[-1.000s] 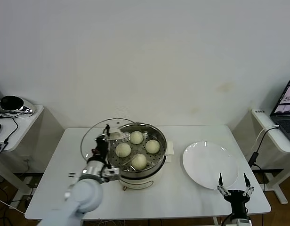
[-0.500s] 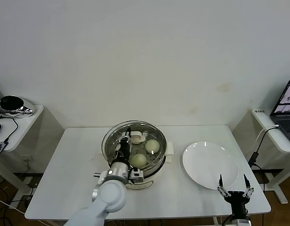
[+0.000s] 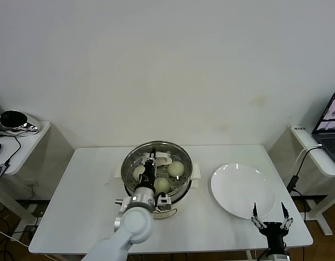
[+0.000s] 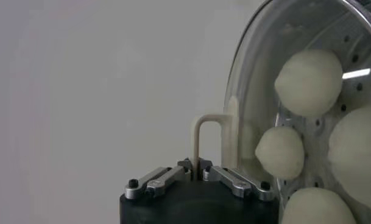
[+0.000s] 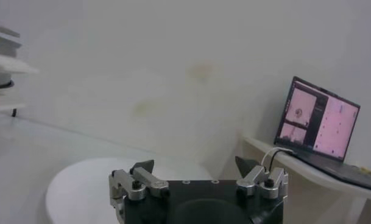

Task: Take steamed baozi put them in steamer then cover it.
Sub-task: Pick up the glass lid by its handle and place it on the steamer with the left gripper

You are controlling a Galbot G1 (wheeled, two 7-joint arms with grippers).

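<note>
The steel steamer (image 3: 182, 194) stands mid-table on its cream base. Over its mouth lies the clear glass cover (image 3: 180, 156), and whether it rests on the rim I cannot tell. My left gripper (image 3: 152, 165) is above the pot, shut on the cover's cream handle (image 4: 208, 129); in the left wrist view the left gripper (image 4: 195, 165) pinches the handle's thin leg. Several baozi show through the glass (image 3: 176, 168) (image 4: 309, 82). My right gripper (image 3: 271, 213) hangs open and empty at the table's front right, near the plate; its jaws (image 5: 197, 165) stand wide.
A flat white plate (image 3: 242, 190) lies right of the steamer. A side table on the left carries a shiny silver object (image 3: 15, 120) and cables. A laptop (image 3: 330, 128) sits on a shelf to the right. A white wall runs behind.
My left gripper carried the cover from left of the pot, where it hung tilted, rightward until it sits over the pot's mouth. The right arm has not moved.
</note>
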